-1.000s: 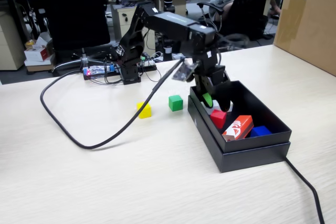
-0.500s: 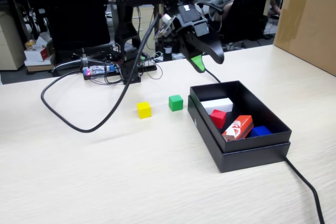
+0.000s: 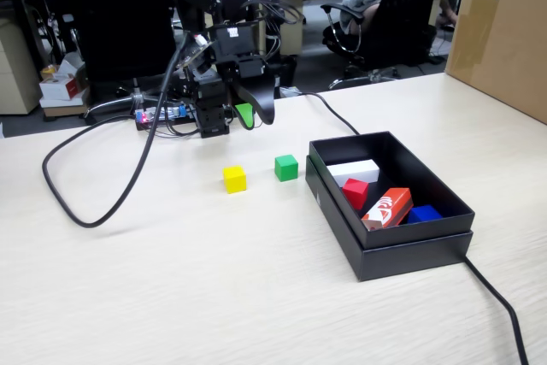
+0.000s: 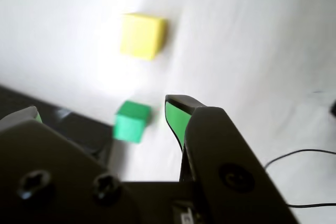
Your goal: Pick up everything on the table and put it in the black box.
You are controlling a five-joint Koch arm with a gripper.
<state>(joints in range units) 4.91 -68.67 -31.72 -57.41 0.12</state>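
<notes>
Two cubes are left on the table [image 3: 171,297]: the yellow cube [image 3: 234,179] and the green cube [image 3: 286,167], lying near each other, the green one just beside the black box's [image 3: 402,254] outer wall in the fixed view. The red cube [image 3: 355,192] already lies inside the box, next to a white block [image 3: 354,171], an orange-red carton [image 3: 387,208] and something blue [image 3: 425,213].

The gripper [image 4: 102,111] hangs high over the table, back toward the arm's base, with its jaws spread wide and nothing between them. In the wrist view both loose cubes sit below it, the green one between the two green-padded tips and the yellow one farther off.

Risks from here, as I judge them:
- The green cube sits so close to the box that a wide-open jaw coming down could catch the rim or wall, shoving the box (and its contents) or blocking the close.
- A descent off centre could knock a cube aside with one pad instead of straddling it; these look light and would likely slide on the smooth wood.
- The thick black cable [image 3: 128,181] loops across the table on the left of the fixed view, and a low sweep toward the yellow cube might drag it into the cubes.
</notes>
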